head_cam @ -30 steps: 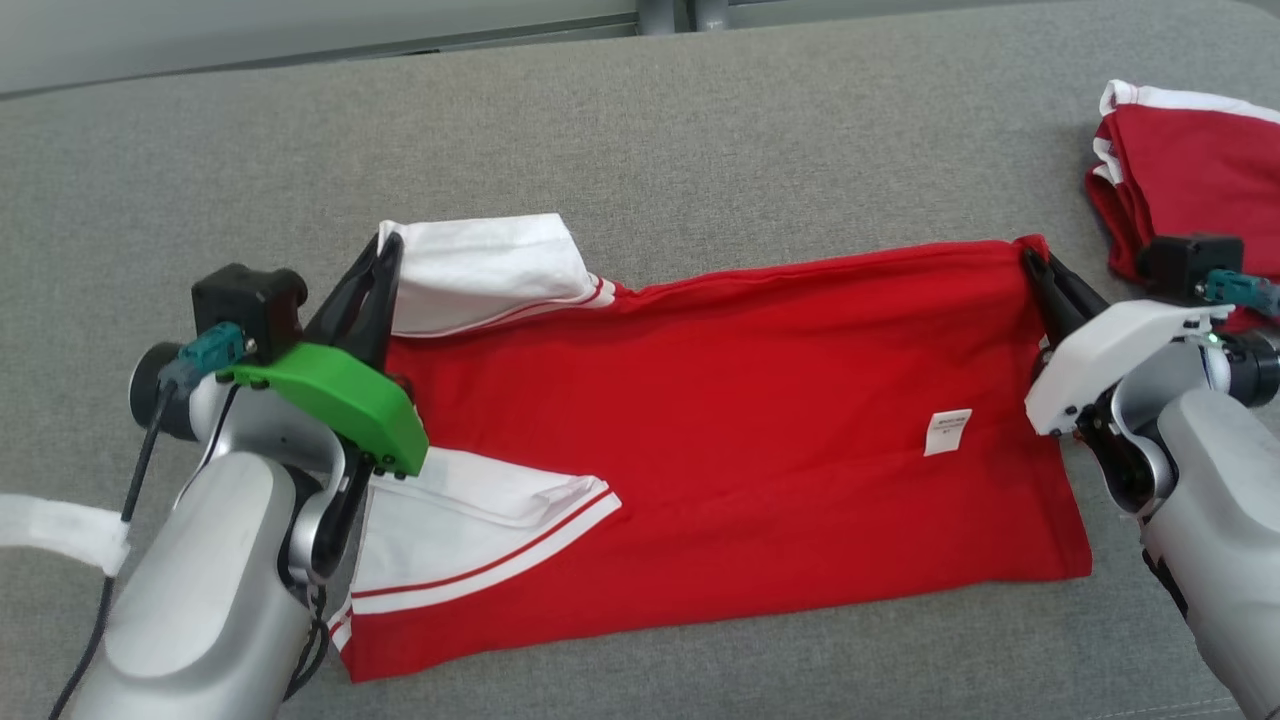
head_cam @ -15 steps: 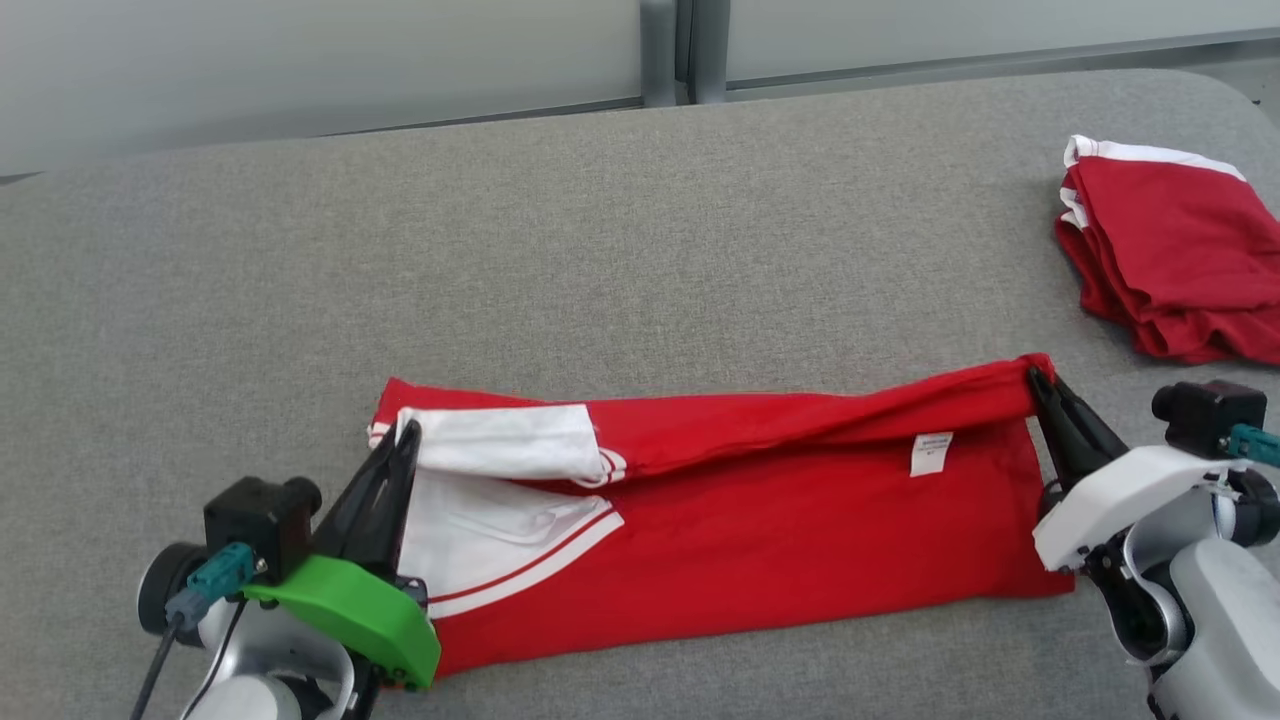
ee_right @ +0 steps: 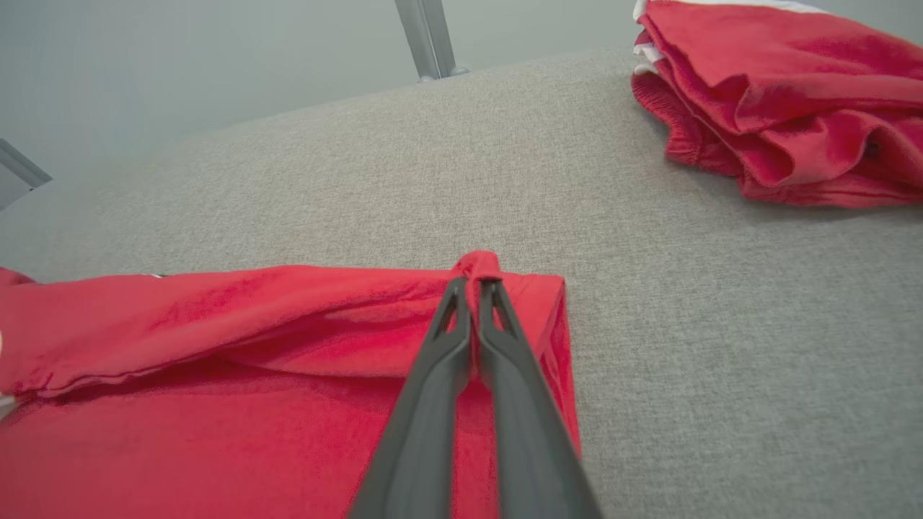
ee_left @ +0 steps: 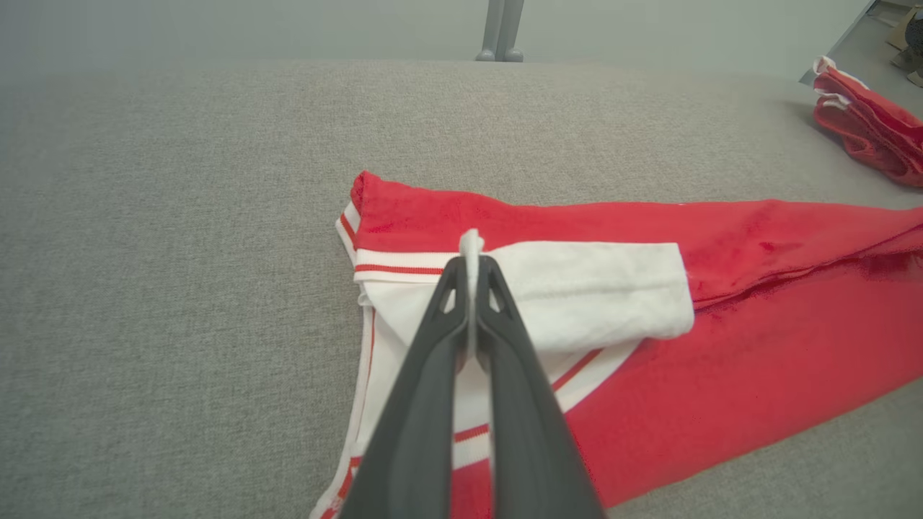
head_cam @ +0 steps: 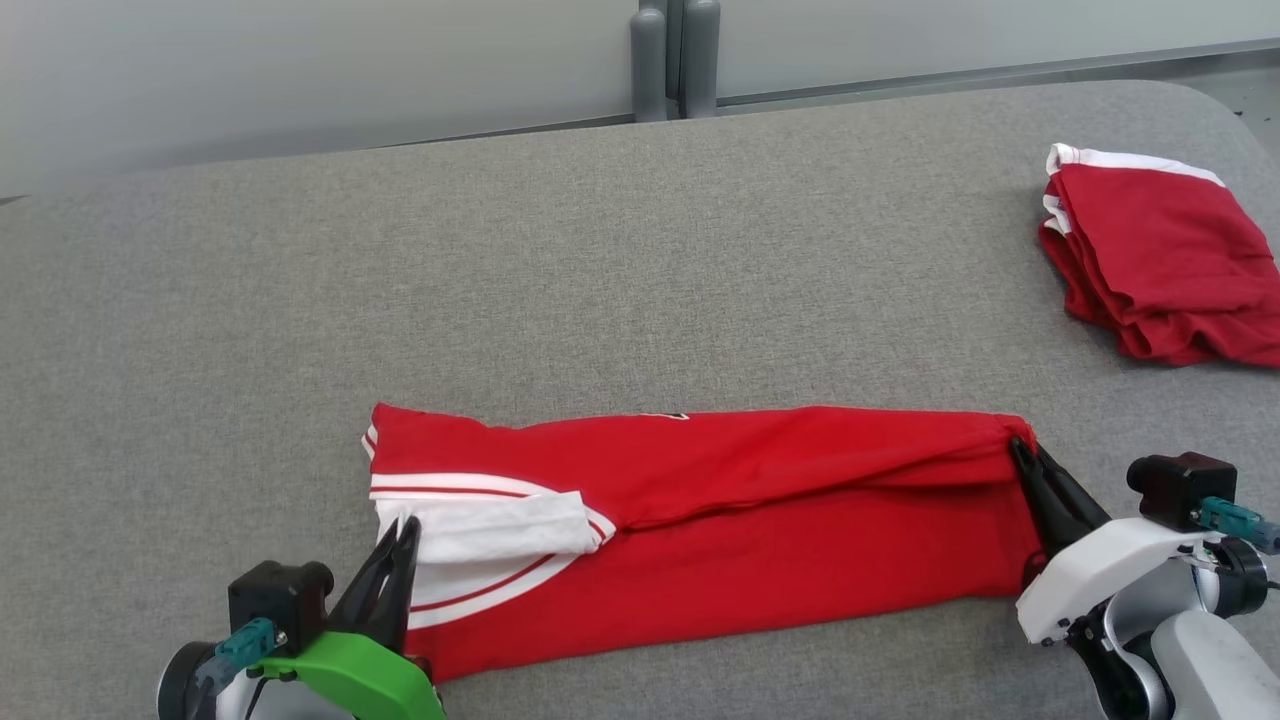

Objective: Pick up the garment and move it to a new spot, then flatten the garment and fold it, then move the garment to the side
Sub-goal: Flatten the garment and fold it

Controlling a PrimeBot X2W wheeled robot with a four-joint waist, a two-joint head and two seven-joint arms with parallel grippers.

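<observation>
Head view: the garment is seen folded lengthwise on the grey surface, clamped at the white sleeve by the left gripper and at the opposite corner by the right gripper, seemingly for an even fold.

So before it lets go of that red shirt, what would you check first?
1. Left gripper pinches the white sleeve: ok.
2. Right gripper pinches the red corner of the shirt: ok.
3. Folded-over layer reaches the shirt's near edge: not ok, a wide strip of the lower layer is uncovered.
4. Top layer lies smooth: not ok, it is creased and bunched towards the right gripper.
5. Other red pile lies apart from the shirt: ok.
</observation>
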